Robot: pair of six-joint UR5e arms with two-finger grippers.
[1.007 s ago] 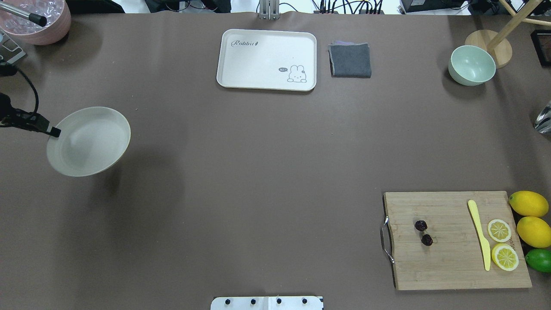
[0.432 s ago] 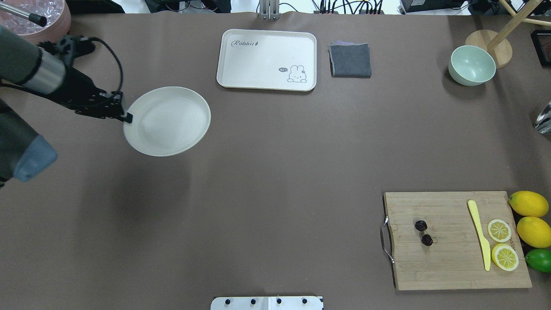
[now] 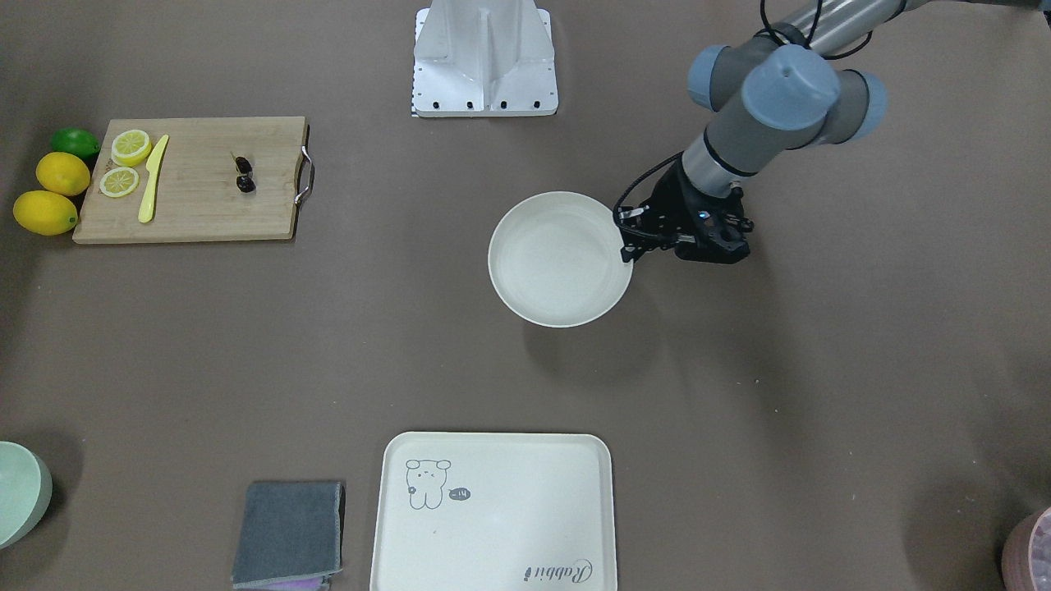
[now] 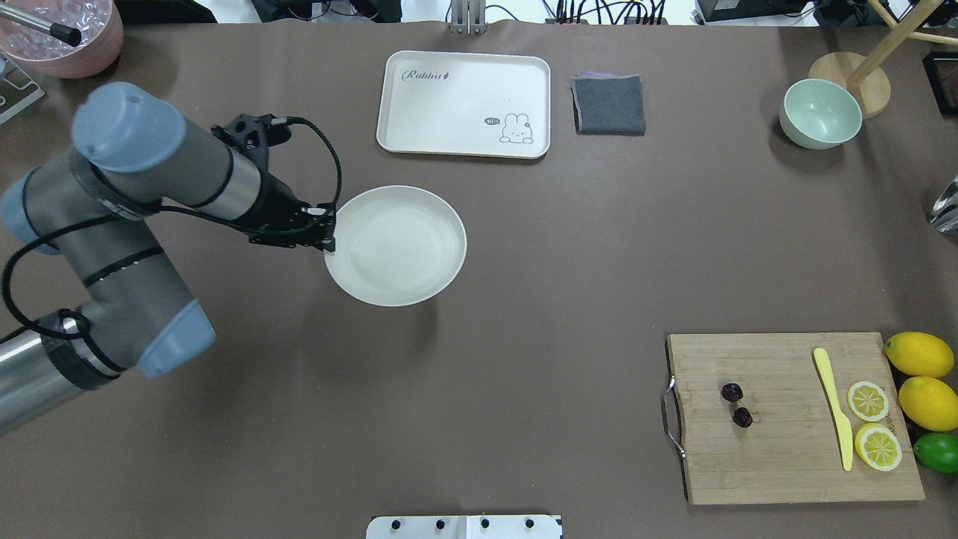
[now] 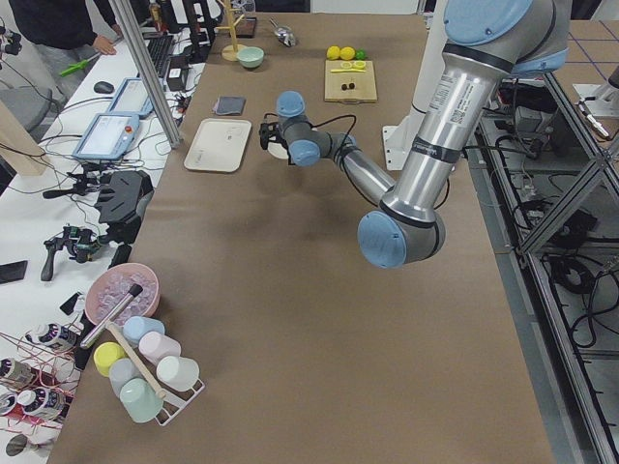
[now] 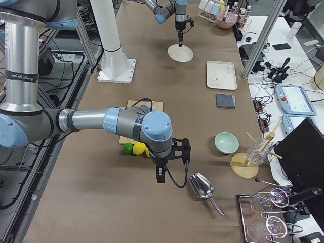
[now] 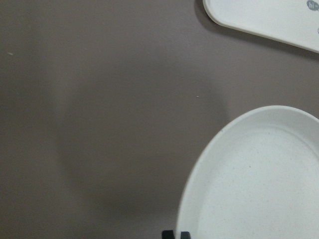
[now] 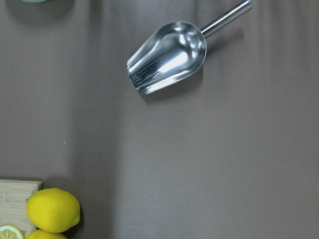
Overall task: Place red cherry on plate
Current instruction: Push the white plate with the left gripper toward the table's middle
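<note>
The left end effector (image 4: 328, 241) is pinched closed on the near-left rim of the plate (image 4: 397, 247), which casts an offset shadow on the desk (image 4: 524, 374). Just beyond the plate lies the tray (image 4: 464, 97), marked "Rabbit" in one corner, with a small rabbit drawing and a "hi~" bubble in the opposite one. A folded grey cloth (image 4: 608, 105) sits just beside the tray, and a green bowl (image 4: 821, 112) farther right.

Two cherries lie well apart from the plate, on the board (image 4: 778, 464) near its metal handle. A yellow knife (image 4: 834, 412) lies between them and two lemon slices (image 4: 868, 400). Two lemons (image 4: 919, 354) and a lime (image 4: 939, 451) sit against the board's right edge.

The right end effector (image 6: 159, 176) hangs beside those lemons, near a steel scoop (image 8: 167, 57). It is wide open.
</note>
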